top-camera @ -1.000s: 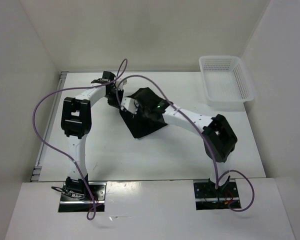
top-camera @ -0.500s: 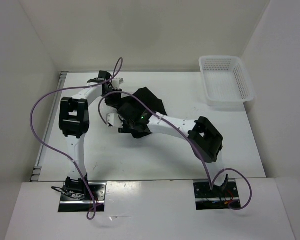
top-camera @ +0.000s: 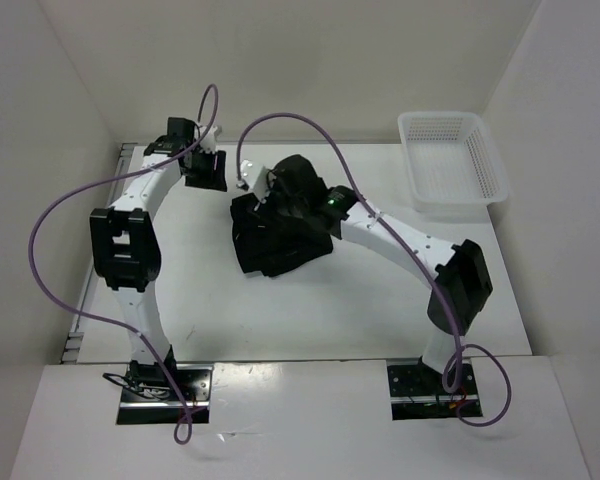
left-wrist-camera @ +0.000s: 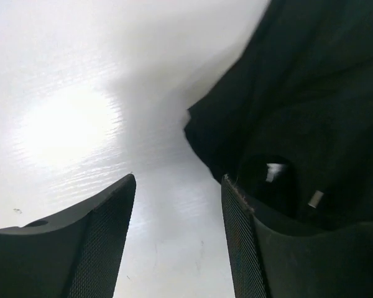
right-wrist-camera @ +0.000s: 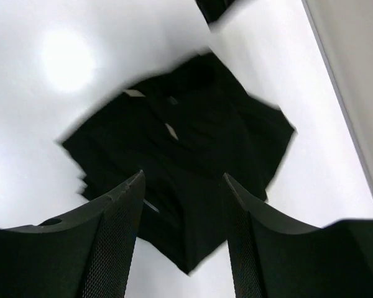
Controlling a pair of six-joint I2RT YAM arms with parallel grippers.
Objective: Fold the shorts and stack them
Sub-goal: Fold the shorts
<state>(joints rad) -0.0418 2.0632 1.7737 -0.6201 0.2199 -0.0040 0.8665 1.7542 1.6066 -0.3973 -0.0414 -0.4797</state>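
Observation:
The black shorts lie in a crumpled, partly folded heap in the middle of the white table. My right gripper hovers above the heap's far part, open and empty; in the right wrist view the shorts spread below between its fingers. My left gripper is open and empty over bare table at the far left, apart from the shorts. In the left wrist view the shorts' edge lies just beyond the tip of its right finger.
A white mesh basket stands at the far right corner of the table. White walls close in the table on the left, back and right. Purple cables loop above both arms.
My left gripper has drawn back to the far left, away from the shorts. My right arm swung left across the shorts, then back up over them. The shorts now lie in a more bunched heap.

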